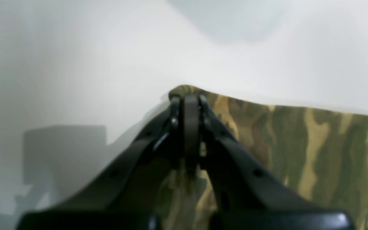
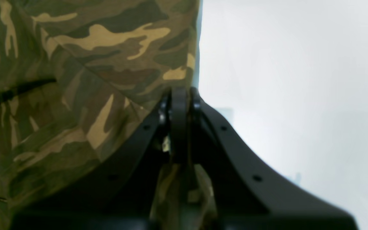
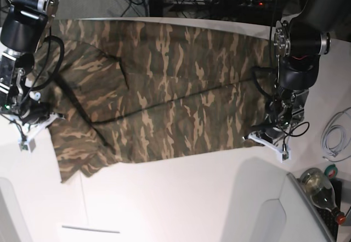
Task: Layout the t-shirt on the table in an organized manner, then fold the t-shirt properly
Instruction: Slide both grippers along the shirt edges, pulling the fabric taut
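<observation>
The camouflage t-shirt [image 3: 164, 94] lies spread wide across the white table [image 3: 175, 198], with dark fold creases running through its middle. My left gripper [image 3: 267, 136], at the right of the base view, is shut on the shirt's near right corner; in the left wrist view the closed gripper [image 1: 187, 97] pinches the cloth edge [image 1: 299, 143]. My right gripper [image 3: 36, 122], at the left of the base view, is shut on the shirt's left edge; in the right wrist view the closed gripper [image 2: 179, 95] holds the cloth [image 2: 75, 80] low over the table [image 2: 283, 80].
A coiled white cable [image 3: 334, 138] and a glass bottle [image 3: 321, 184] lie at the right edge. Cables and a power strip [image 3: 236, 0] run beyond the far edge. A thin strip [image 3: 90, 229] marks the near tabletop.
</observation>
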